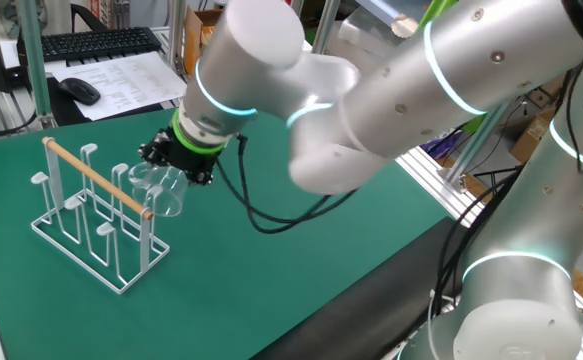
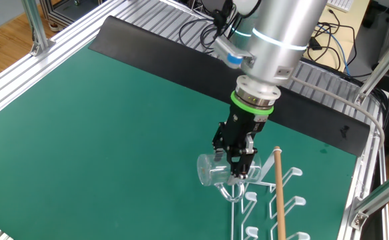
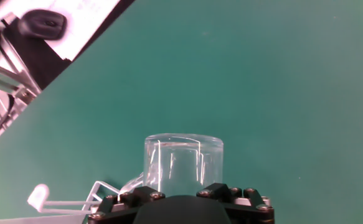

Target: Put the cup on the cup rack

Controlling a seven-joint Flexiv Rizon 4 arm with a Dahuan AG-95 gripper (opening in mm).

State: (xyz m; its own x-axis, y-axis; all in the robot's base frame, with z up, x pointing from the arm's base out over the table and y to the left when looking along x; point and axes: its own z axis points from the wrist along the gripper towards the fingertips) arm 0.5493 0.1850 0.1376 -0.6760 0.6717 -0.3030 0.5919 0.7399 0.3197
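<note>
The gripper (image 2: 239,165) is clenched on the cup (image 2: 213,171), a clear glass mug held lying on its side. In the other fixed view the black fingers (image 2: 246,152) pinch it around its middle while one end of the glass sticks out to the left. It hangs off the green mat (image 2: 114,120), right beside the near end of the cup rack (image 1: 96,225), and its glass overlaps the closest white peg (image 1: 123,178) in one fixed view. Whether the peg is already inside the mouth or only behind the glass cannot be told, since the glass is transparent. In the hand view the cup's round end points away over the mat, with part of the rack's wire at the lower left.

The main risk is a missed peg. If the mouth is not lined up, the rim could catch the peg tip or the wooden handle (image 2: 278,193) and push the light wire rack across the mat or tip it. Smooth glass held around its middle can also twist or slide in the fingers when it meets the wire. Letting go before the cup sits fully over a peg would probably let it drop and roll on the mat, and it might chip.
</note>
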